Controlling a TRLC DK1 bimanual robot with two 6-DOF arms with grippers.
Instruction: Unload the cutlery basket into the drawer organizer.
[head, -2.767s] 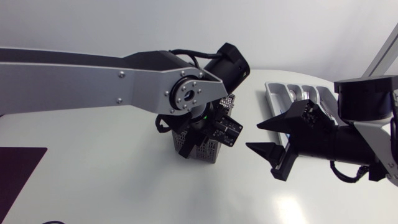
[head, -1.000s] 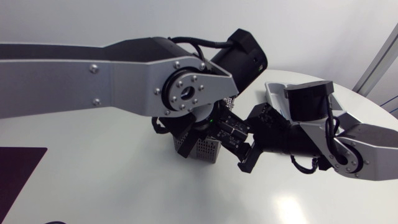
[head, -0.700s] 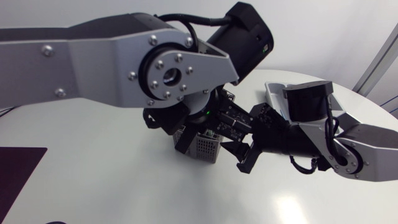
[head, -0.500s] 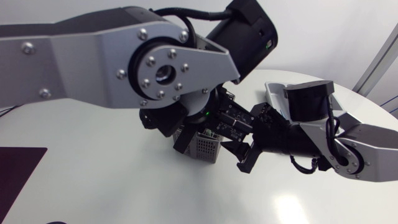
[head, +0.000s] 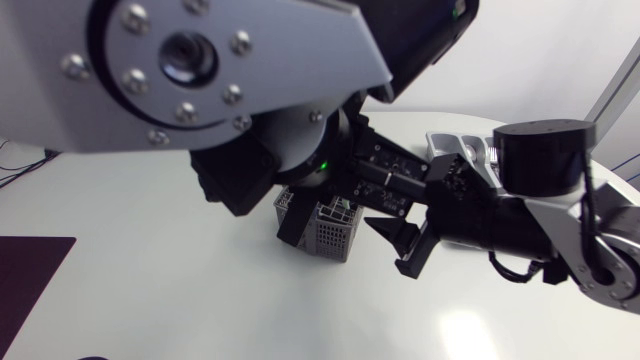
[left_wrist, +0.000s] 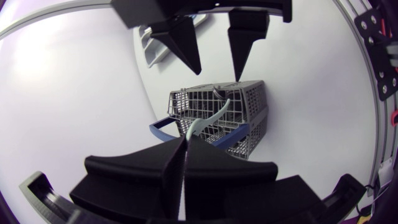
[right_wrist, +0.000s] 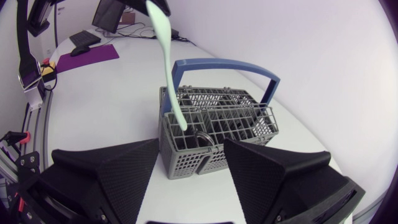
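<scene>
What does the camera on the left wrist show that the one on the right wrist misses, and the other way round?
Only the left wrist view shows the left pincer shut on the pale utensil, and the drawer organizer lying past the basket.

Only the right wrist view shows a purple mat on the table beyond the basket.

Both show the cutlery basket with its blue handle, the utensil rising out of it, and the right pincer open.
</scene>
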